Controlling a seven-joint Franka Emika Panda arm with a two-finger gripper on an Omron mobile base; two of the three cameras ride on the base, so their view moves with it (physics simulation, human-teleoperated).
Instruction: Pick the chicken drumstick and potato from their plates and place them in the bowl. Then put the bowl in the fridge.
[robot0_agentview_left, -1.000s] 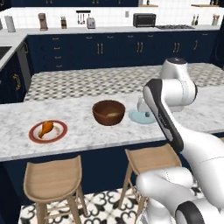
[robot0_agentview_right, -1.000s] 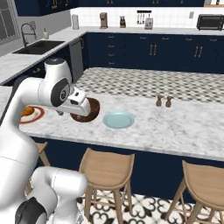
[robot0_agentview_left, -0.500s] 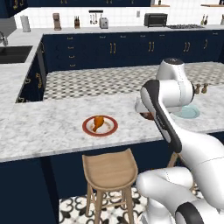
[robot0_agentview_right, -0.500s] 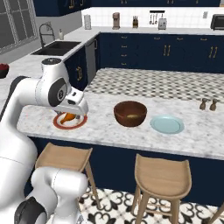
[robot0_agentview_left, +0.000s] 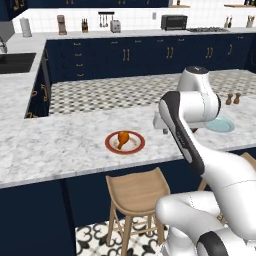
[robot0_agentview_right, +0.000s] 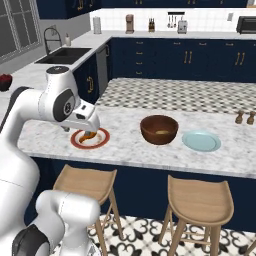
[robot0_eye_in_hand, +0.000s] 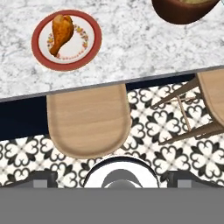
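Lying on the white plate with the red-brown rim (robot0_agentview_left: 125, 142), the chicken drumstick (robot0_agentview_left: 122, 138) sits near the front edge of the marble worktop (robot0_agentview_left: 60, 145), fat end towards the plate's back rim and thin bone end towards the front; that leaves it open from above, which is presumably why the arm has its hand up in front of this part of the worktop; in the hand view the drumstick (robot0_eye_in_hand: 60, 33) shows at upper left, well off the centre line, so I judge the hand is not yet lined up over it; the same view looks down past the worktop edge onto a wooden stool (robot0_eye_in_hand: 89, 120) and the patterned floor, so the hand seems to hang out beyond that edge rather than over the plate.

The jaws cannot be read; the dark finger tips at the bottom of the hand view are too cut off to tell their gap, and nothing appears between them; in the right base view the hand (robot0_agentview_right: 82, 117) hides little of the plate.

The wooden bowl (robot0_agentview_right: 159, 129) stands further along the worktop, well apart from the drumstick's plate, and something pale yellowish lies inside it, likely the potato (robot0_agentview_right: 161, 132); the pale blue plate (robot0_agentview_right: 201, 141) just beside the bowl is bare, which fits that reading; so the drumstick looks like the remaining pick, with the bowl placed close by to receive it before it goes to the fridge.
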